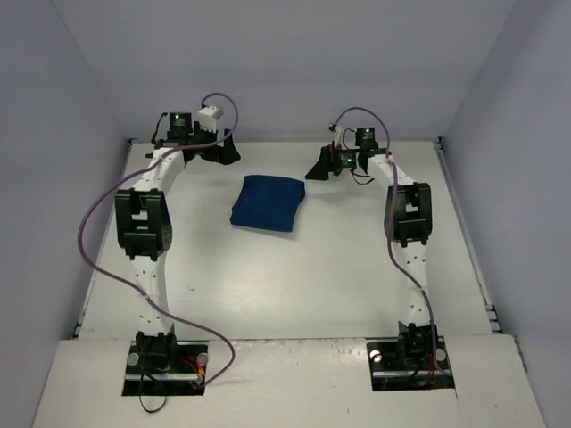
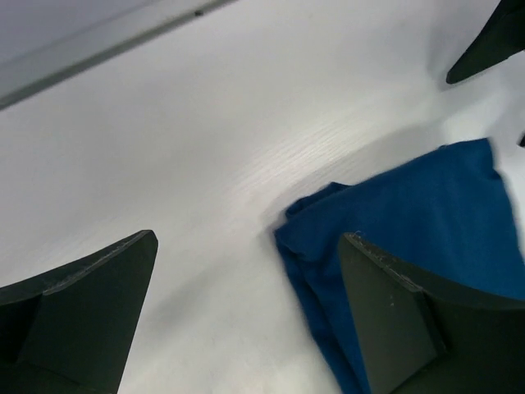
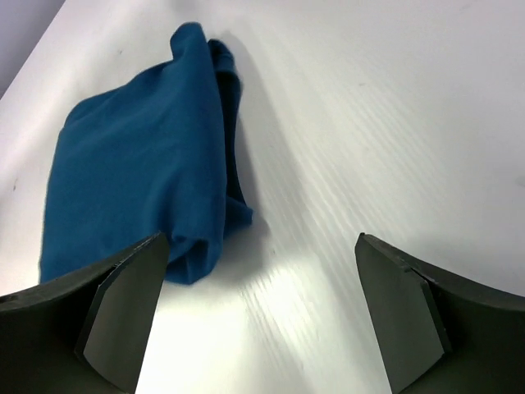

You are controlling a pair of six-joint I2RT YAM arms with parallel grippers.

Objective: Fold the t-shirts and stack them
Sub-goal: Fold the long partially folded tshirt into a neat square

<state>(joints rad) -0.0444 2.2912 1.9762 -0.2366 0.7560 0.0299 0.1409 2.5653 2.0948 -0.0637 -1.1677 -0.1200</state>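
One navy blue t-shirt (image 1: 268,202) lies folded into a small plain-blue rectangle on the white table, toward the back and between the two arms. No print shows on it. My left gripper (image 1: 221,147) hovers just off its back left corner, open and empty. In the left wrist view the t-shirt (image 2: 426,205) lies partly behind the right finger, and the gap of the left gripper (image 2: 246,316) is over bare table. My right gripper (image 1: 321,167) stands open off the back right corner. In the right wrist view the t-shirt (image 3: 139,156) lies beside the left finger, outside the right gripper (image 3: 258,316).
Grey walls close the table (image 1: 294,285) in at the back and on both sides. The back edge (image 2: 98,49) runs close behind my left gripper. A purple cable (image 1: 89,223) loops out from the left arm. The right gripper's finger (image 2: 492,41) shows at the top right of the left wrist view.
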